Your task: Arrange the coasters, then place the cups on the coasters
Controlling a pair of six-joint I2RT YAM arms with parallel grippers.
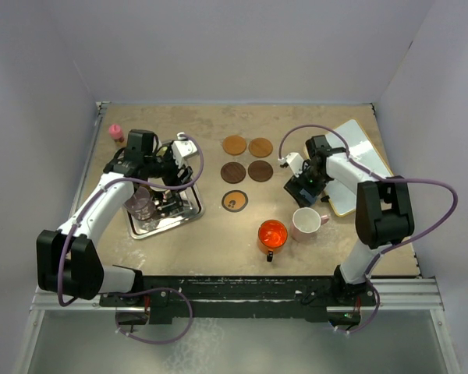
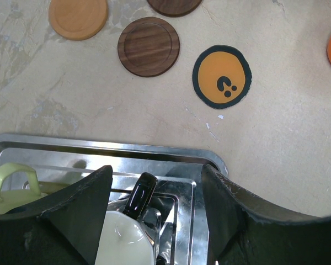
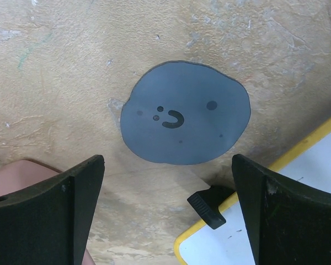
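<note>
Five coasters lie mid-table: orange [image 1: 235, 145], brown [image 1: 260, 147], dark brown [image 1: 233, 172], brown [image 1: 260, 171] and black-rimmed orange [image 1: 235, 200]. A grey-blue coaster [image 3: 185, 113] lies flat just ahead of my right gripper [image 3: 168, 215], which is open and empty [image 1: 304, 187]. The red-orange cup [image 1: 272, 234] and pink cup [image 1: 306, 224] stand on the bare table in front. My left gripper [image 2: 157, 215] hangs open over the silver tray [image 2: 99, 148], its fingers either side of the white cup's black handle [image 2: 139, 194]. A pale green cup [image 2: 5, 193] and a clear glass cup [image 1: 143, 204] also sit in the tray.
A white board with a yellow rim [image 1: 359, 156] lies at the right, with a small black clip [image 3: 209, 210] at its corner near my right fingers. A pink-capped bottle [image 1: 115, 132] stands at the back left. Walls close in the table on three sides.
</note>
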